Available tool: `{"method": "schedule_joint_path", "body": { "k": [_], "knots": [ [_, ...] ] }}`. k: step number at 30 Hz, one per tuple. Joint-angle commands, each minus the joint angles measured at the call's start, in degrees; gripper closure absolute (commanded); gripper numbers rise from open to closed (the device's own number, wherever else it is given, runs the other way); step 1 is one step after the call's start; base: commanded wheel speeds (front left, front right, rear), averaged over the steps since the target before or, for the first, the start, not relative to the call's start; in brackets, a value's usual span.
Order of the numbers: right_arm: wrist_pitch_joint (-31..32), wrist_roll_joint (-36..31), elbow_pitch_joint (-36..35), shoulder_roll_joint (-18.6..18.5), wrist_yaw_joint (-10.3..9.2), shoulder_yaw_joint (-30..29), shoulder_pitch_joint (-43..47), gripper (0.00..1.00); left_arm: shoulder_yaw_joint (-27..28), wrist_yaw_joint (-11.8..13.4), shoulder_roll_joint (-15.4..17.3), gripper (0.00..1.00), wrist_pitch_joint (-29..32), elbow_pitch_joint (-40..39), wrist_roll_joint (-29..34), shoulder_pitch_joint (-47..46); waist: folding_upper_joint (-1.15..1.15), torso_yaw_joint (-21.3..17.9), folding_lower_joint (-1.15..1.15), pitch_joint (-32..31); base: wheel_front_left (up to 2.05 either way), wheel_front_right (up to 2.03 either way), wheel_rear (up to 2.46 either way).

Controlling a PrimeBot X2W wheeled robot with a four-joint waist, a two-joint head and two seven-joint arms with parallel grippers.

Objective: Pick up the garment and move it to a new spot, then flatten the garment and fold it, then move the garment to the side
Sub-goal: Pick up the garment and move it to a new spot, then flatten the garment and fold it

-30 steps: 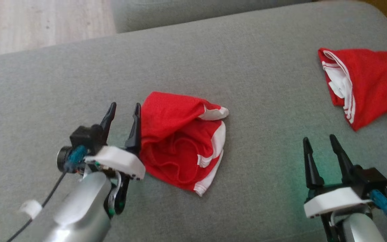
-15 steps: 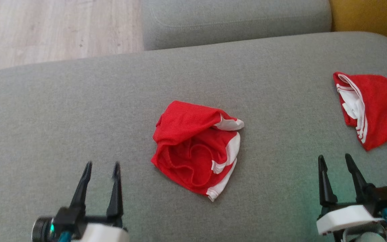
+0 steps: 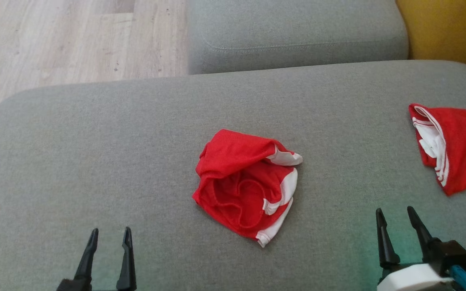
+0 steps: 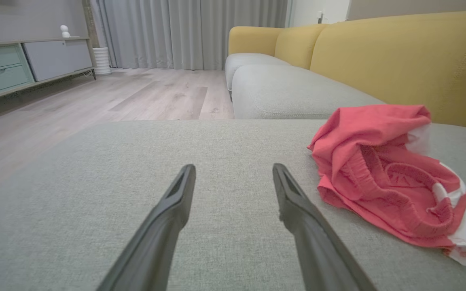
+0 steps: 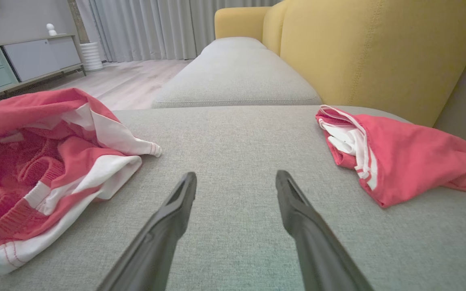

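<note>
Work area is the grey seat cushion (image 3: 95, 153): broad, mostly bare. Its far side butts against a second grey cushion (image 3: 297, 36). The yellow backrest (image 3: 447, 28) walls off the robot's right. The cushion's left end rounds off, with wood floor (image 3: 55, 40) beyond it. A sideboard (image 4: 22, 64) and grey curtains (image 4: 188, 32) stand far back across the room, well away.

Open room: plenty of bare fabric left of centre and along the near side. The right end is tighter.

The garment (image 3: 243, 186) sits about mid-cushion, well clear of every edge. It's red knit with white side panels and white hem trim, and looks like shorts. It isn't flat, just bunched in a loose heap. One red layer flops over the far part, and the elastic waistband curls in a loop on top. One white corner pokes toward the near side, another sticks out to the right.

A second red piece (image 3: 463, 149), white-striped too, lies folded at the cushion's right end by the backrest. It is well apart from the garment and occupies that end.

The robot's left pincer (image 3: 110, 231) is low at near-left, fingers spread, nothing between them. The garment is ahead and to its right, no contact. The right pincer (image 3: 394, 209) is at near-right, also spread and empty. It points into the gap between the two red pieces and touches neither. Can't tell if either pincer's tips rest on the cushion.
</note>
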Motion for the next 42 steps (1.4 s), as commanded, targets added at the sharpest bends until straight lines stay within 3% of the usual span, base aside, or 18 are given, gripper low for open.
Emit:
{"method": "schedule_joint_path", "body": {
  "k": [1, 15, 21, 30, 36, 42],
  "knots": [
    [-0.6, -0.2, -1.4, -0.4, 0.37, 1.5, -1.3, 0.00, 2.7, -0.3, -0.4, 0.00, -0.5, -1.2, 0.7, -1.3, 0.00, 0.3, 0.00, -0.1, 0.00, 0.00, 0.00],
    [-0.6, 0.1, -0.6, -0.4, 0.37, 2.9, -2.2, 0.00, 6.3, -5.1, -4.3, 0.00, -0.5, -0.6, 5.0, -1.9, 0.00, 1.4, 0.00, -0.1, 0.00, 0.00, 0.00],
    [-0.6, -0.4, -0.7, -0.4, 0.37, 3.4, -2.9, 0.00, -1.0, -7.8, -5.5, 0.00, -0.4, -5.7, 6.2, -5.3, 0.00, -0.7, 0.00, -0.1, 0.00, 0.00, 0.00],
    [-0.6, -0.4, -1.7, -0.4, 0.37, 4.9, -5.3, 0.00, -15.8, -9.6, -6.2, 0.00, 8.6, -6.9, 5.2, -13.5, 0.00, -4.6, 0.00, 3.1, 0.00, 0.00, 0.00],
    [-0.6, 1.0, -2.5, -0.4, 0.37, 7.1, -7.6, 0.00, -21.6, -8.7, -6.3, 0.00, 14.5, 1.0, 1.7, -20.2, 0.00, -8.8, 0.00, 6.1, 0.00, 0.00, 0.00],
    [-0.6, 1.9, -2.6, -0.4, 0.37, 7.7, -7.9, 0.00, -22.0, -4.5, -6.4, 0.00, 17.0, 9.9, -0.1, -24.2, 0.00, -11.9, 0.00, 7.3, 0.00, 0.00, 0.00]
  ]
}}
